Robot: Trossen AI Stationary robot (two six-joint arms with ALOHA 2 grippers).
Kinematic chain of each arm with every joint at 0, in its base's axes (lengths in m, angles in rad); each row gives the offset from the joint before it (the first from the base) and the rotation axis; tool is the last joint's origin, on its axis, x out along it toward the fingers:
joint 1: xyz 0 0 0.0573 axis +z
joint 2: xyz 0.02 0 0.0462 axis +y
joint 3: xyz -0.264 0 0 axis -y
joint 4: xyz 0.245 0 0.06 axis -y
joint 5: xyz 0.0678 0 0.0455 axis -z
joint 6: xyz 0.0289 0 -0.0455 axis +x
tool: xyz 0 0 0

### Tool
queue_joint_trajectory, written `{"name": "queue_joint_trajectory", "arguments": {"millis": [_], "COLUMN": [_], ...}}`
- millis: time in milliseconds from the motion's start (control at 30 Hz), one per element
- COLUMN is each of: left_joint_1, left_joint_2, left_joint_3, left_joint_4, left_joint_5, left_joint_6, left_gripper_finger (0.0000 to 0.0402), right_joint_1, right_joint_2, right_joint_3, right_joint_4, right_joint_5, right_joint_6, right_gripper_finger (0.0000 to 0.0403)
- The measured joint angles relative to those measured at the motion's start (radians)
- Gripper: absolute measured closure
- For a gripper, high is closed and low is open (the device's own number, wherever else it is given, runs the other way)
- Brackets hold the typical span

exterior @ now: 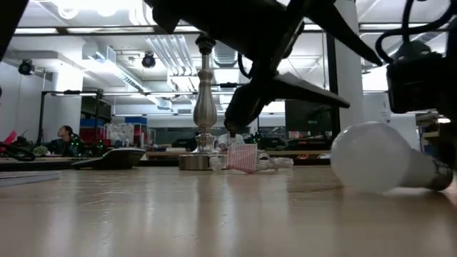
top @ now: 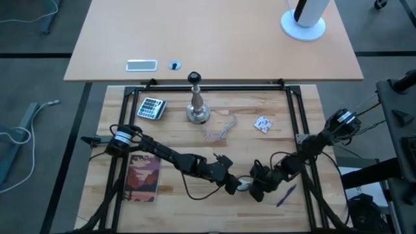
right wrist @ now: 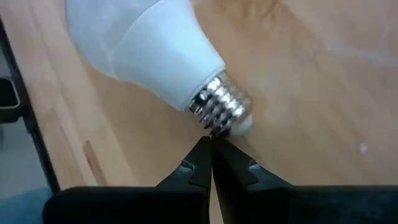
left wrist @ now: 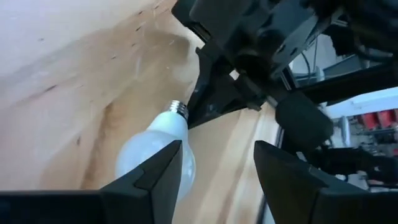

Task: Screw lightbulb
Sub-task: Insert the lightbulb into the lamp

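The lightbulb (top: 242, 186) lies on its side on the table near the front edge, white and frosted, resting on its round glass (exterior: 371, 168). Its grey screw base (left wrist: 178, 109) points toward the right arm. My left gripper (left wrist: 217, 152) is open at the bulb's round end, its fingers above the glass, clear of it. My right gripper (right wrist: 211, 142) is shut, with its tips at the screw base. The silver lamp stand (top: 197, 104) stands upright on its round foot at the far middle of the table. My right gripper's shut fingertips (right wrist: 205, 152) meet the side of the bulb's threaded screw base (right wrist: 221, 109), near its end. They come slanting down from the table's right side. The bulb lies on the table, nothing pinched between the fingers.
A calculator (top: 151, 108) lies at the far left and a book (top: 144, 177) at the near left. A crumpled clear wrapper (top: 220, 127) and a small white packet (top: 262, 123) lie right of the stand. A purple pen (top: 286, 195) lies near the right arm.
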Motion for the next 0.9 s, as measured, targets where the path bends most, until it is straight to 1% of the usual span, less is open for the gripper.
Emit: {"name": "queue_joint_trajectory", "arguments": {"millis": [67, 133, 200, 300, 333, 400, 467, 533, 567, 633, 700, 800, 833, 900], "left_joint_1": [0.004, 0.005, 0.005, 0.005, 0.007, 0.018, 0.034, 0.047, 0.051, 0.053, 0.050, 0.050, 0.051, 0.051], "left_joint_2": [0.000, 0.000, 0.000, 0.000, 0.000, 0.000, 0.000, 0.000, 0.000, 0.000, 0.000, 0.000, 0.002, 0.004], "left_joint_3": [0.000, 0.000, 0.000, 0.000, 0.001, 0.002, 0.002, 0.001, 0.001, 0.000, 0.000, 0.000, 0.000, -0.002], "left_joint_4": [0.001, 0.007, 0.028, 0.098, 0.106, 0.093, 0.046, 0.009, -0.003, -0.021, -0.021, -0.019, -0.020, -0.022], "left_joint_5": [-0.007, -0.011, -0.031, -0.039, -0.042, -0.042, -0.043, -0.044, -0.046, -0.049, -0.044, -0.041, -0.042, -0.042], "left_joint_6": [0.040, 0.127, 0.268, 0.580, 0.653, 0.709, 0.708, 0.681, 0.655, 0.599, 0.527, 0.379, 0.333, 0.264], "left_gripper_finger": [0.0206, 0.0205, 0.0205, 0.0207, 0.0207, 0.0206, 0.0204, 0.0204, 0.0204, 0.0206, 0.0211, 0.0218, 0.0219, 0.0220], "right_joint_1": [-0.008, -0.008, -0.008, -0.008, -0.008, -0.007, 0.006, 0.025, 0.034, 0.047, 0.056, 0.043, 0.028, -0.015], "right_joint_2": [-0.009, -0.011, -0.011, -0.011, -0.011, -0.015, -0.042, -0.096, -0.130, -0.217, -0.322, -0.472, -0.512, -0.573], "right_joint_3": [0.000, 0.000, -0.001, -0.001, -0.001, -0.001, -0.002, 0.001, 0.005, 0.020, 0.042, 0.093, 0.099, 0.093], "right_joint_4": [-0.003, -0.002, -0.003, -0.008, -0.008, -0.007, -0.007, -0.016, -0.034, -0.122, -0.306, -0.696, -0.822, -0.967], "right_joint_5": [0.003, 0.003, 0.003, -0.002, -0.009, -0.029, -0.040, -0.046, -0.034, 0.032, 0.119, 0.220, 0.243, 0.258], "right_joint_6": [-0.002, -0.002, 0.000, 0.006, 0.006, 0.008, 0.011, 0.018, 0.027, 0.057, 0.095, 0.184, 0.203, 0.203], "right_gripper_finger": [0.0395, 0.0395, 0.0395, 0.0395, 0.0395, 0.0395, 0.0395, 0.0395, 0.0395, 0.0396, 0.0400, 0.0402, 0.0402, 0.0402]}}
